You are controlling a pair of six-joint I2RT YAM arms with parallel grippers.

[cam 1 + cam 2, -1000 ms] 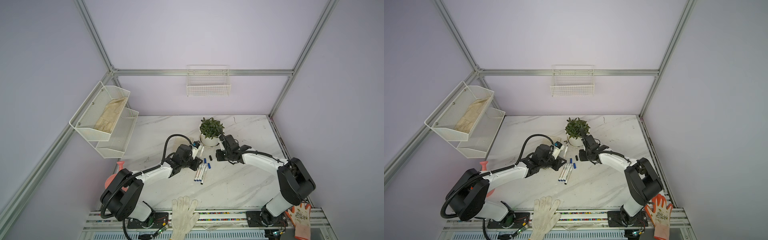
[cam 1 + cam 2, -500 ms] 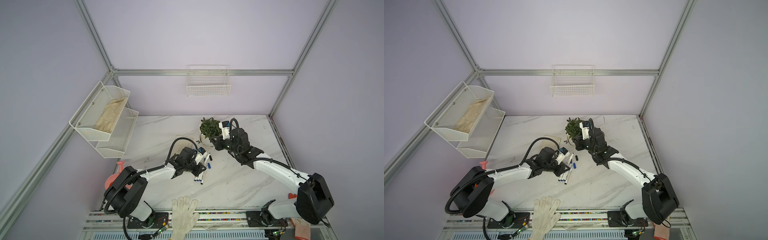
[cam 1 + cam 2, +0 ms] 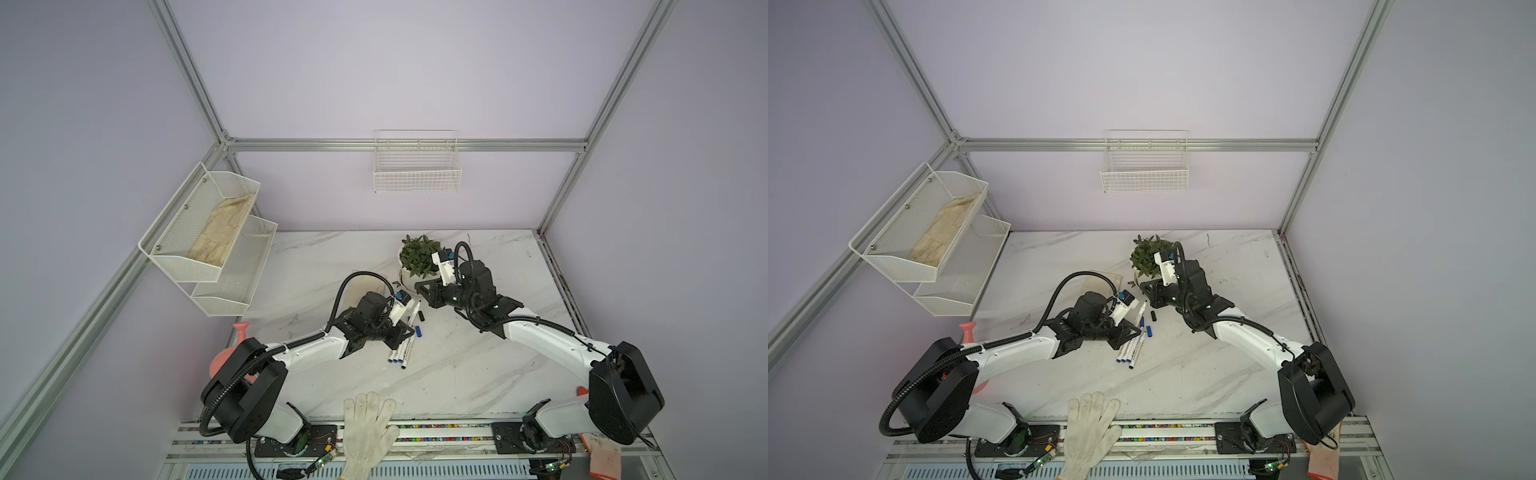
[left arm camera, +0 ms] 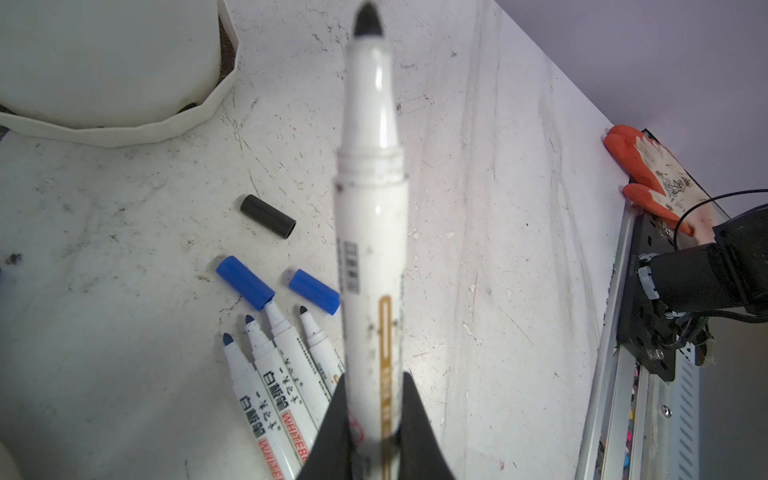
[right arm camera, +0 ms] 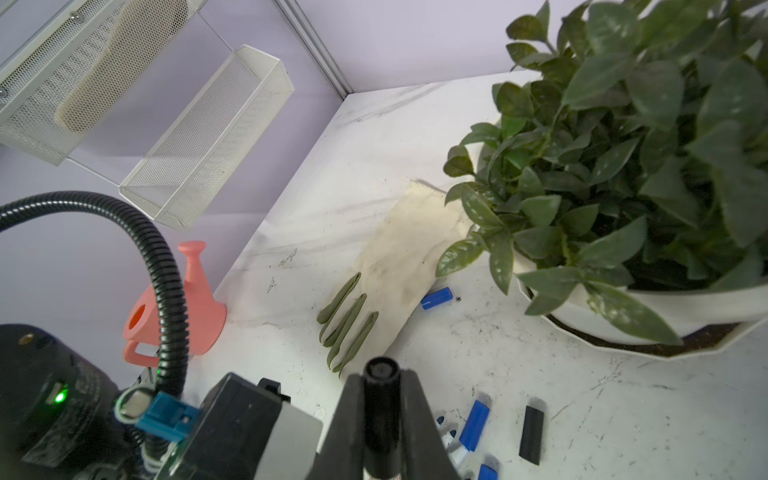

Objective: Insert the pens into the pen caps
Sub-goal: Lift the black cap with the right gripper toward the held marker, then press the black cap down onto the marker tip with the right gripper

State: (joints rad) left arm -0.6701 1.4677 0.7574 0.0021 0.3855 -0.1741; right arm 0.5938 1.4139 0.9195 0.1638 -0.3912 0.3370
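The left gripper (image 4: 376,380) is clamped on a white-barrelled pen (image 4: 371,232). The pen's bare black tip points straight out beyond the fingers (image 4: 415,415). The right gripper (image 5: 381,376) is closed tight on a black cap (image 5: 381,386), whose end shows between its fingertips.

On the marble table (image 4: 498,208), under the left gripper's pen, four more pens (image 4: 266,374) lie side by side. One of them has its tip in a blue cap (image 4: 245,282). A loose blue cap (image 4: 314,291) lies just beside them. A loose black cap (image 4: 268,217) lies a little further out from the gripper, towards the white plant pot (image 4: 124,83).

Ahead of the right gripper, a third blue cap (image 5: 436,298) lies at the edge of a cream glove (image 5: 399,257) near the pot.

In both top views the two grippers are near each other but apart.
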